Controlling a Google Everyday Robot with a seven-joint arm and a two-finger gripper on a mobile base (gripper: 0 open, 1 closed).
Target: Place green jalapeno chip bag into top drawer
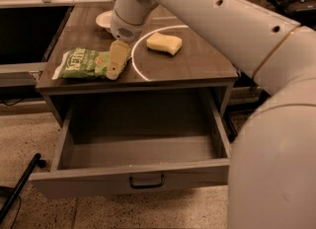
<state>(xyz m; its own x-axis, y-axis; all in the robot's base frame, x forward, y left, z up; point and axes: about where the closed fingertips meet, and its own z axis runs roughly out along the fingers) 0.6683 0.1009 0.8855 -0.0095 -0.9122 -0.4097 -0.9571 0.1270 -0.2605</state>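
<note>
One green jalapeno chip bag [81, 64], lying flat on the near left of the table top [197, 70]. What else do you count?
— One yellow sponge [164, 43] to its right, one white bowl [105, 19] at the far edge, one top drawer [89, 186] pulled fully out below with one dark handle [146, 181]. And one gripper [117, 59], above the bag's right end.
Has it got hold of the bag?
— I cannot tell whether it is open or closed, nor whether it has hold of anything.
So what could go wrong?
— I'd say a nudge could push the bag left, off the table edge. A crinkly bag held only by its end may slip free in the lift and land on the drawer front or the floor. The bowl sits just behind the wrist and could be knocked.
</note>
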